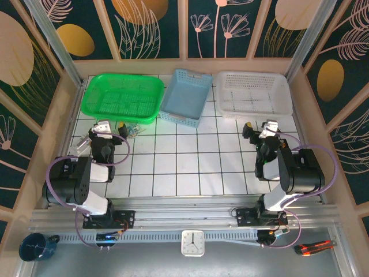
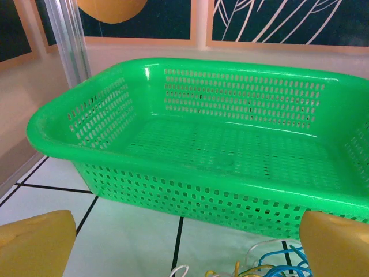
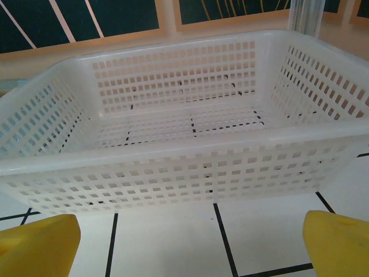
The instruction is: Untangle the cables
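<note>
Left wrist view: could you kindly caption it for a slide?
Open left tool facing a green perforated plastic basket, blue, white and yellow cables tangled between.

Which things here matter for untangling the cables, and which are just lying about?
For the job:
- cables, on the table in front of the green basket

Just lying about:
- green basket
- blue basket
- white basket
- mug
- clock
- orange-handled cutter
</note>
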Available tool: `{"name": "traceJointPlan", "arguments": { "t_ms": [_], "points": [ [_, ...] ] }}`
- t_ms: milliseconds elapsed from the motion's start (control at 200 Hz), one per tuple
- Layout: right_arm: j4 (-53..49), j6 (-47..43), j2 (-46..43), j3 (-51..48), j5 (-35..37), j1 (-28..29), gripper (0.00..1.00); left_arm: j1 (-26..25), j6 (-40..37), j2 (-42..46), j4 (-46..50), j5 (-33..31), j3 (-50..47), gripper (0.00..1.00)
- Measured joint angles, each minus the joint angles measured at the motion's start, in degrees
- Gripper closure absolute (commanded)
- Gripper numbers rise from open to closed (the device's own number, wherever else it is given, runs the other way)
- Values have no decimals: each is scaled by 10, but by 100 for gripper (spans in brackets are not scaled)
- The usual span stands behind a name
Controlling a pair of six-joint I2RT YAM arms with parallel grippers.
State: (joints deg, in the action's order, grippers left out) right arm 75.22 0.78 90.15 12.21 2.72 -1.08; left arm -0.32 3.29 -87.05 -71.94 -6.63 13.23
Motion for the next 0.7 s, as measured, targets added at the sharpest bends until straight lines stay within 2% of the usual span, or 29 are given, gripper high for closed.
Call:
{"name": "traceJointPlan", "arguments": {
  "t_ms": [701],
  "points": [
    [0, 0, 0, 0, -11, 0, 1, 0, 8, 0, -1, -14, 0, 1]
  ]
}}
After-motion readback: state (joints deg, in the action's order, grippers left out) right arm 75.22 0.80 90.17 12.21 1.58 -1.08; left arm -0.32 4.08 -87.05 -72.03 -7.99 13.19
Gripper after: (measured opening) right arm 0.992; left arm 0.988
